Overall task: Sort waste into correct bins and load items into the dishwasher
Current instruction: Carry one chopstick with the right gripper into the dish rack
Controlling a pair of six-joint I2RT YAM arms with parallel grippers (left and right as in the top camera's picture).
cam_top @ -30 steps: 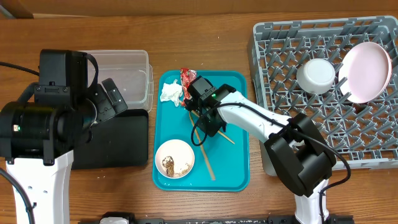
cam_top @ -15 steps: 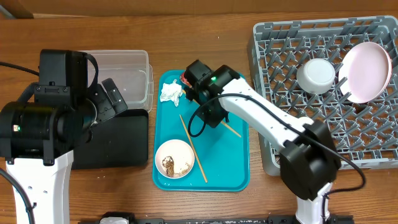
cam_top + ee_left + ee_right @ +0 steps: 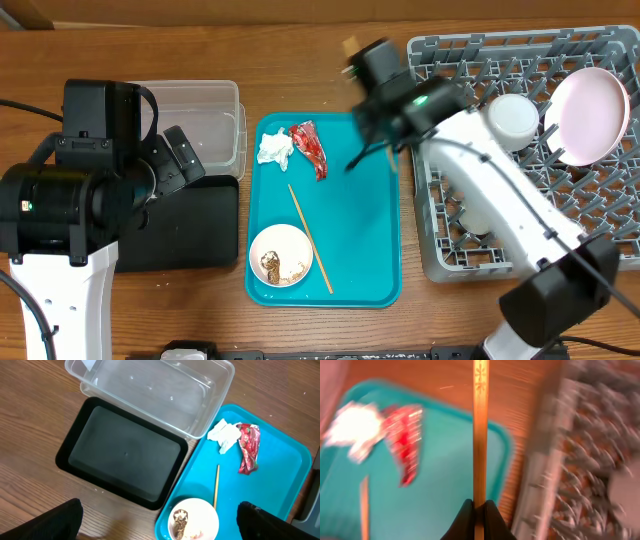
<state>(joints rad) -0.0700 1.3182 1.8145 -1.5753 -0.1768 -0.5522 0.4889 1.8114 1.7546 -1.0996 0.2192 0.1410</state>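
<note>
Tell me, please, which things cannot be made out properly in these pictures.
- Dish rack, right wrist view: motion blur smears its pegs.
- Right gripper, shut on a chopstick: in the overhead view the gripper is a dark blur, with only the chopstick's tan ends showing.
- Bowl, left wrist view: cut off by the bottom edge; its scraps are too small to identify.
- Black tray, overhead view: the left arm hides its left part.

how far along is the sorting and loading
Done: a plate and a bowl sit in the rack. In hand: the right pincer is shut on one chopstick near the rack. Left: the second chopstick, the bowl with scraps, the tissue and the wrapper on the teal tray; clear tub and black tray empty.
</note>
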